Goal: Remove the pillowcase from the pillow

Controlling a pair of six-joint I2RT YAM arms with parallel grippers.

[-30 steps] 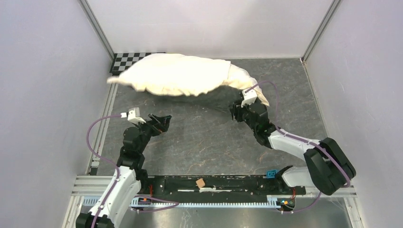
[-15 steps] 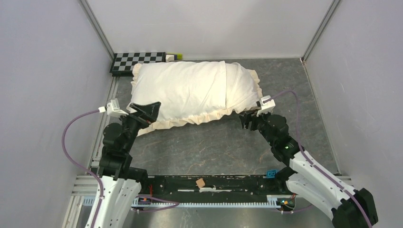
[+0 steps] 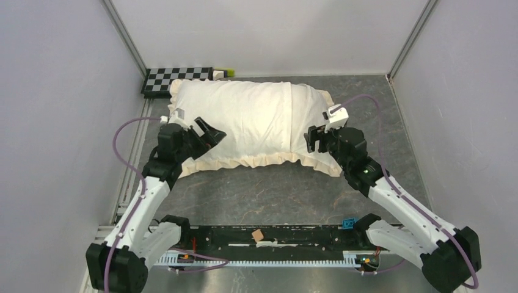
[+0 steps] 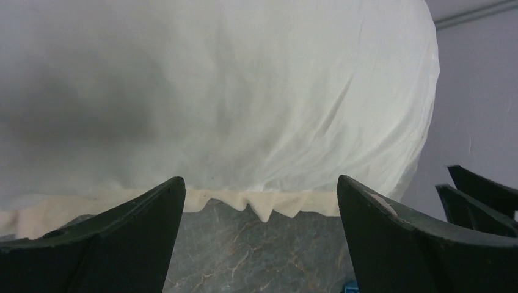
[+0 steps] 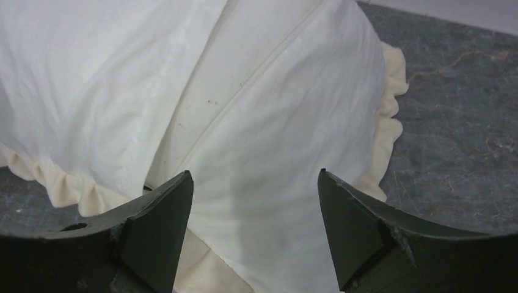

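The pillowcase (image 3: 244,122) lies flat at the back of the table, cream face up, with its ruffled frill (image 3: 256,160) along the near edge. The pillow fills it and is hidden inside; an overlap seam (image 5: 244,91) crosses the cover near its right end. My left gripper (image 3: 211,131) is open and empty at the cover's left near corner; its wrist view shows the jaws (image 4: 259,183) spread in front of the frill (image 4: 269,204). My right gripper (image 3: 314,139) is open and empty over the right end, with its jaws (image 5: 253,177) spread above the cream fabric (image 5: 275,201).
A checkerboard panel (image 3: 177,78) and a small yellow-green object (image 3: 224,73) sit at the back left, beside the cover. Grey walls close in on three sides. A small tan block (image 3: 258,234) and a blue tag (image 3: 349,223) sit on the front rail.
The covered pillow was lifted and swinging a second ago; it now lies flat on the table. Both arms have moved in to its two ends with open jaws.
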